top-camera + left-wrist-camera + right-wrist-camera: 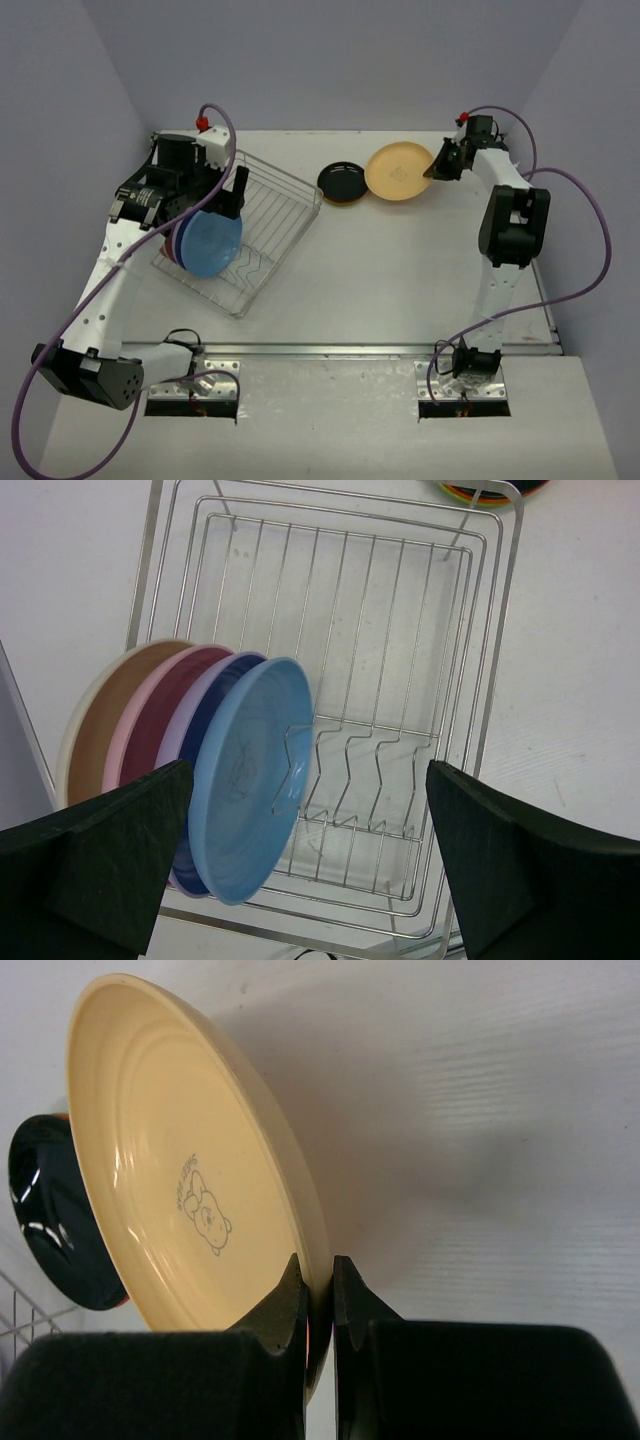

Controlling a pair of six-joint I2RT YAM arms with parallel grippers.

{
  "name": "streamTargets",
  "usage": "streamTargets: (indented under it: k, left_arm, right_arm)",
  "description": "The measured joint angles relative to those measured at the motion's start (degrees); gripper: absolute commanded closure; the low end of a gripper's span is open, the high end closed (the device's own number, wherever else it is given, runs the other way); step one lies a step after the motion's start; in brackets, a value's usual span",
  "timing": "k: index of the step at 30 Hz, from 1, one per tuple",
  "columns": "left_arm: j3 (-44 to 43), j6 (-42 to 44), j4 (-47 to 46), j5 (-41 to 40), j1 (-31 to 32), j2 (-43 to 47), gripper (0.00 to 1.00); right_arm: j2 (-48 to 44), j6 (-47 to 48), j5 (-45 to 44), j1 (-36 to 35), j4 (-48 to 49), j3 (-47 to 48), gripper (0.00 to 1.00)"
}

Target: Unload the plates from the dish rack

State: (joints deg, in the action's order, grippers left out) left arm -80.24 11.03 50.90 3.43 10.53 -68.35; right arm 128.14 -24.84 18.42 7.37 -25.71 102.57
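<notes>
Tan plate (180,1160) | glossy, cartoon print centre | right hand (320,1272) pinching rim

small bear emblem (207,1218) with tiny lettering inside the tan plate (170,1110), letters too small to read

Bright, even overhead light; soft, faint shadows; all three views reasonably sharp

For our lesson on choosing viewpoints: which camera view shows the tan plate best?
Right wrist: the tan plate fills much of the frame's left half, rim pinched in the right pincer. Top external shows it small; left wrist misses it.
</notes>
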Motion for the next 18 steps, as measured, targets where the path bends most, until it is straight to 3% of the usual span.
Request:
streamTargets:
  k: [15, 18]
  left_arm:
    - [2.75, -0.8, -0.57, -1.66, -0.81, 0.01, 0.0]
    - [2.85, -0.82, -0.63, -1.71, -0.88, 0.0, 0.0]
  right_arm:
    - [5.78, 0.84, 1.81, 4.18, -0.35, 3.82, 1.0]
    - [5.81, 1.64, 1.82, 5.66, -0.33, 3.6, 0.96]
